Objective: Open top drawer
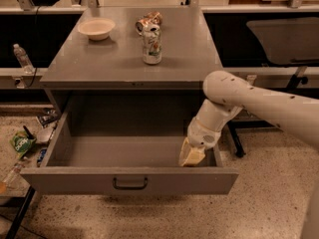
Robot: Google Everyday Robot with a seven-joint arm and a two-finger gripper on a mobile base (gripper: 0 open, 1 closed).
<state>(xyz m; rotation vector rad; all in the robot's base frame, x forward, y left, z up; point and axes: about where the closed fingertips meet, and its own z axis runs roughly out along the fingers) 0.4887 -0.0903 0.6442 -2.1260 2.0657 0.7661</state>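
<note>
The top drawer [130, 181] of the grey metal cabinet stands pulled far out toward the camera. Its flat front panel carries a small dark handle [130, 183] at the centre, and its inside [114, 151] is bare. My gripper [191, 156], cream-coloured at the end of the white arm [249, 101], reaches down into the drawer at its right front corner, just behind the front panel. The lower drawer is hidden under the open one.
On the cabinet top [99, 66] stand a shallow bowl [96, 28] at back left and an upright can [152, 44] with another crumpled can [148, 19] behind it. A plastic bottle [22, 58] and floor litter [21, 144] lie left. A dark table [284, 39] stands right.
</note>
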